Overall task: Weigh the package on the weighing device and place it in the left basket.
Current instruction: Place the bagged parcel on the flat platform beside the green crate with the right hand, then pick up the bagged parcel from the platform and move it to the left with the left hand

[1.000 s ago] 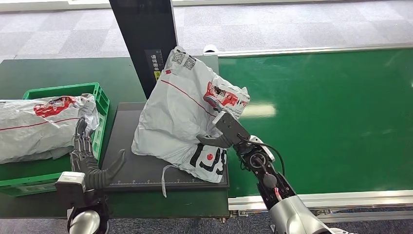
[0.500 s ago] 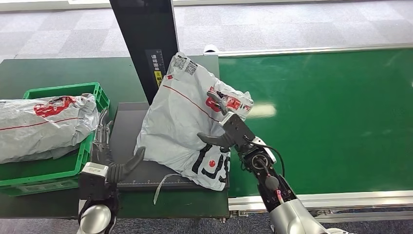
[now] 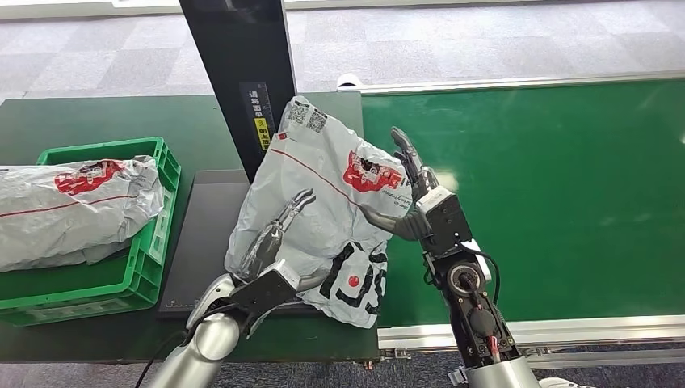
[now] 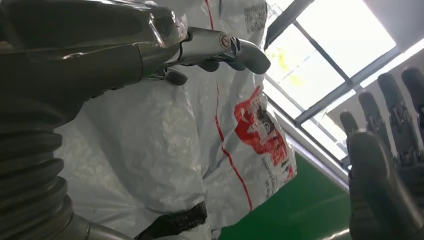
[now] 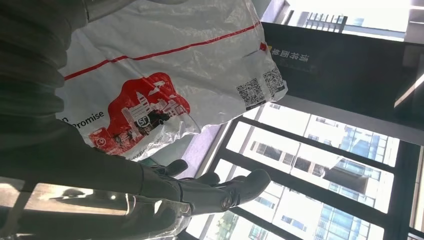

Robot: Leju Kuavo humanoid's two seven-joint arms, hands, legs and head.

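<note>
The package [image 3: 315,194], a grey-white plastic mailer with red print, stands tilted on the black scale platform [image 3: 202,234] and leans toward the black post [image 3: 242,65]. My left hand [image 3: 276,241] lies with straight fingers against the package's left side. At its right side my right hand [image 3: 413,194] is raised with fingers spread and the thumb touching the bag. The left wrist view shows the package [image 4: 200,125], my left fingers [image 4: 220,47] on it, and my right hand [image 4: 385,165] beyond. In the right wrist view the package [image 5: 165,65] sits beside my right fingers [image 5: 225,192].
The green basket [image 3: 161,162] stands left of the scale, with another grey mailer [image 3: 73,202] inside. A green conveyor belt [image 3: 549,186] runs along the right, edged by a metal rail [image 3: 525,331] at the front.
My left hand swung from beside the basket across the platform to the package's left side. My right hand rose from the middle of the package's right side with fingers spread.
</note>
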